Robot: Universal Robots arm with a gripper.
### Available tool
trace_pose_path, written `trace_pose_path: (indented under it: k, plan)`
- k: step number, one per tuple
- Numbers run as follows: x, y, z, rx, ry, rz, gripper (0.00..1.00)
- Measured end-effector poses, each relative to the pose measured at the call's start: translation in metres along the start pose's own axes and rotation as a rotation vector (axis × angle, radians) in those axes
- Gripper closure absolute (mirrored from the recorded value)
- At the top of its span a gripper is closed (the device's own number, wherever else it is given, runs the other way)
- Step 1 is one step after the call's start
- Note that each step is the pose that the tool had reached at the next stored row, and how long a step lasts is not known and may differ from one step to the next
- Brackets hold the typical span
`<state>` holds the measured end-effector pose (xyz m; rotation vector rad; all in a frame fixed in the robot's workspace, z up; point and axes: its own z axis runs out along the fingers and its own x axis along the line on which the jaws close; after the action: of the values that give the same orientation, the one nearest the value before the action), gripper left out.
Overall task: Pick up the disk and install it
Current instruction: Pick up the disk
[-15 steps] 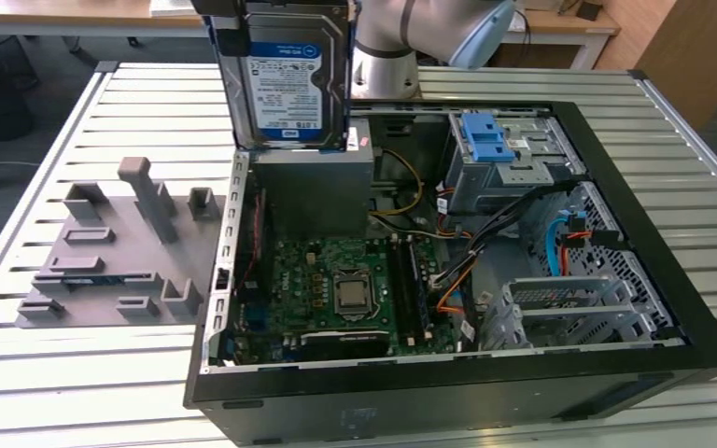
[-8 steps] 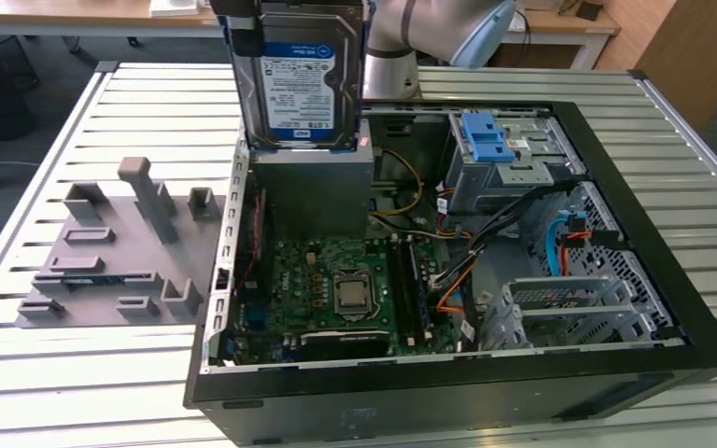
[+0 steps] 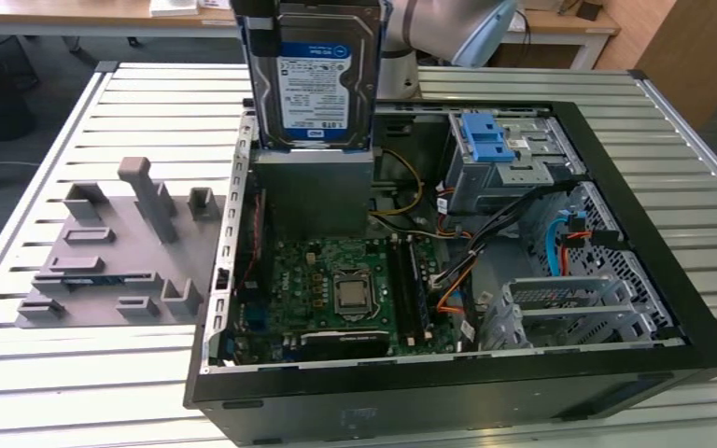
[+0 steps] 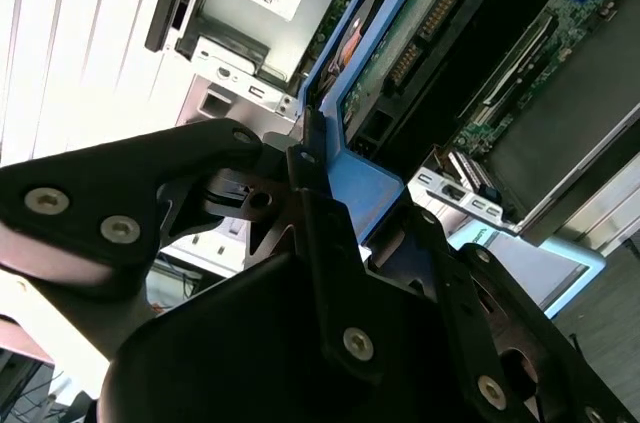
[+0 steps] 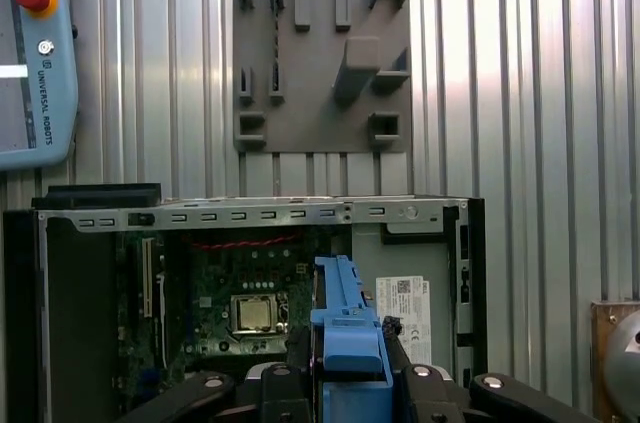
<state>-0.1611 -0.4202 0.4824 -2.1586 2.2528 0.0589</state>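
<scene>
The disk (image 3: 317,79), a silver drive with a white-and-blue label in a blue frame, hangs upright above the back left of the open computer case (image 3: 657,280) in the exterior view. It is just above the parts below. In the second wrist view my gripper (image 4: 300,158) is shut on the disk's blue frame (image 4: 375,188), one black finger (image 4: 200,173) on each side. The first wrist view looks down over the gripper (image 5: 345,348) and the frame's blue edge (image 5: 345,328) into the case.
Inside the case lie a green motherboard (image 3: 346,285), a grey power-supply box (image 3: 315,191), a drive cage with a blue bracket (image 3: 489,140) and loose cables (image 3: 558,238). A grey fixture plate (image 3: 116,252) sits on the slatted table at the exterior view's left. A teach pendant (image 5: 35,53) lies nearby.
</scene>
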Motion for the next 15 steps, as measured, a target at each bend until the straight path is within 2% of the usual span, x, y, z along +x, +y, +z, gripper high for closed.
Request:
trace_pose_path:
  k: [4, 12, 15]
  plan:
    - [-0.0002, -0.0047, -0.0001, 0.0, 0.0, 0.0, 0.63]
    - [-0.0001, -0.0052, -0.0001, 0.0, 0.0, 0.0, 0.63]
    - [0.0019, -0.0055, -0.0001, 0.0, 0.0, 0.0, 0.63]
